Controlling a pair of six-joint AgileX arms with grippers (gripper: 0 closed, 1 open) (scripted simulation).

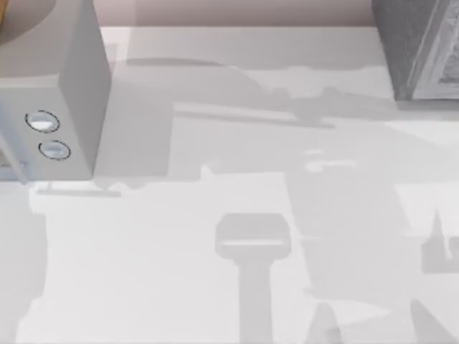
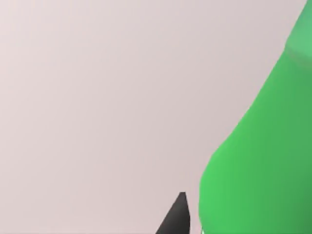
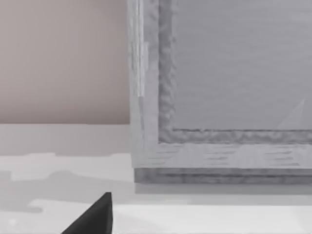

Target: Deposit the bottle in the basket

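The bright green bottle [image 2: 258,156] looms very close in the left wrist view, seen against a bare pinkish wall with no table under it. My left gripper [image 2: 195,226] is shut on the bottle; one dark fingertip [image 2: 175,218] shows right beside its body, and the other is hidden behind it. The basket [image 1: 7,11] is a tan sliver in the top view's far left corner, on top of the grey box. A dark part of my right gripper [image 3: 92,219] hangs over the table, facing a grey framed panel.
A grey box with two round dials [image 1: 50,93] stands at the table's left, back side. A grey framed panel [image 1: 423,50] [image 3: 219,97] stands at the back right. Arm shadows lie across the white table [image 1: 143,272].
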